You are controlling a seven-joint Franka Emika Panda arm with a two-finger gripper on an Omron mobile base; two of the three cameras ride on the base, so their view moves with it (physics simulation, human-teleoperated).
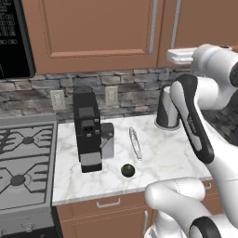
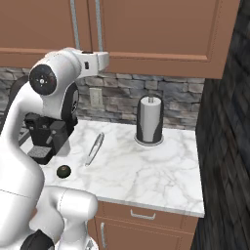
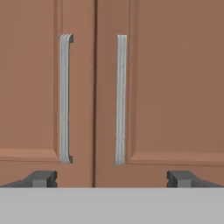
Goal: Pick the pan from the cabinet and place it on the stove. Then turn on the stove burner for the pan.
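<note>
- Right now you are facing the closed doors of the cabinet (image 3: 157, 87), so the opening step is the one in hand; nothing of the carry to the stove (image 1: 25, 158) has begun.
- Your gripper (image 3: 112, 178) is standing released, jaws spread wide with nothing between them, its fingertips (image 3: 41, 178) showing low in the hand view.
- You are looking squarely at the two silver handles: the left handle (image 3: 65, 98) and the right handle (image 3: 121, 98) are flanking the seam between the doors.
- The pan is presumably sitting behind those doors; you cannot confirm which side.
- Next, I judge, you are needing to advance onto one handle, close around it, and swing that door outward.
- Below on the counter (image 1: 162, 158), the coffee machine (image 1: 87, 132) and paper towel roll (image 2: 149, 119) are standing well apart from the arm's likely path.
</note>
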